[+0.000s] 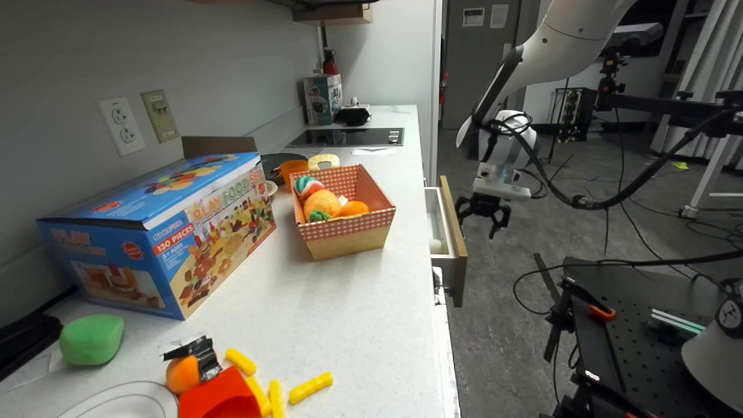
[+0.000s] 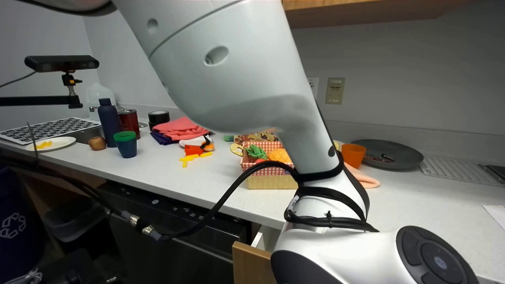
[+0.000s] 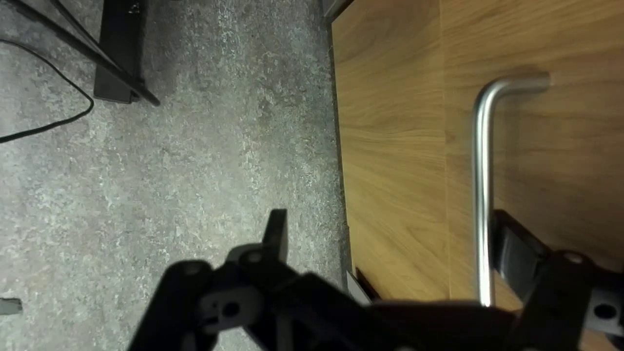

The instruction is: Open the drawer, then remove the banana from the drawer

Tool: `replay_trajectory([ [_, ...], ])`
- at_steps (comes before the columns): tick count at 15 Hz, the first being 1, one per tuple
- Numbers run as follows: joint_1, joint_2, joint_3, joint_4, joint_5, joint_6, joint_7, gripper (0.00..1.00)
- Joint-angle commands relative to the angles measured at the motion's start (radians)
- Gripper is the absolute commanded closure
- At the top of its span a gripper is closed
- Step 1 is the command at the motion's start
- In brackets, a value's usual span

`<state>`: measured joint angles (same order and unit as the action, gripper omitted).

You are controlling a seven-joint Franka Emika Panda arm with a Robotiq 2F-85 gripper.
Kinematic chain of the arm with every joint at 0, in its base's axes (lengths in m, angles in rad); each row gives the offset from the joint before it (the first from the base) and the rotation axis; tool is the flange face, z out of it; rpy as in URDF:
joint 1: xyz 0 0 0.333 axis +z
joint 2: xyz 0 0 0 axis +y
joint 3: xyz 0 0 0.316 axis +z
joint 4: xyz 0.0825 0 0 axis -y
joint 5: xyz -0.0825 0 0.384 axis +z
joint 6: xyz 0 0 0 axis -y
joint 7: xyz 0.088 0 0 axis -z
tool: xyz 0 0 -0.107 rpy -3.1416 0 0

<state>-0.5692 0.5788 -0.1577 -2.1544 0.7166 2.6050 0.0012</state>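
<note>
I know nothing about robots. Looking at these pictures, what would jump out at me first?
Probably the big white arm, which looms across the middle of an exterior view. Its open black tool is at the metal handle of a partly open drawer. After that, perhaps the blue play-food box by the wall on the counter, with a red-checked basket of colourful toys beside it.

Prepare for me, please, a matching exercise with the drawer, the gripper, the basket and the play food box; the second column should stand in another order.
Things:
1. Drawer
2. Gripper
3. Basket
4. Play food box

States:
A. Red-checked, standing on the counter
B. Open, metal handle between its fingers in the wrist view
C. Blue on top, printed with food pictures
D. Pulled out, lower than the counter

Right pairs: 1-D; 2-B; 3-A; 4-C
</note>
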Motion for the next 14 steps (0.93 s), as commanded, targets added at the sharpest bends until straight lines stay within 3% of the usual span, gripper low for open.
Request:
replay_trajectory([
  [1, -0.009, 0.022, -0.038, -0.071, 0.027, -0.001, -0.009, 0.0],
  [10, -0.02, -0.077, -0.088, -0.17, 0.104, 0.014, -0.115, 0.0],
  [14, -0.029, -0.139, -0.066, -0.193, 0.165, 0.058, -0.185, 0.0],
])
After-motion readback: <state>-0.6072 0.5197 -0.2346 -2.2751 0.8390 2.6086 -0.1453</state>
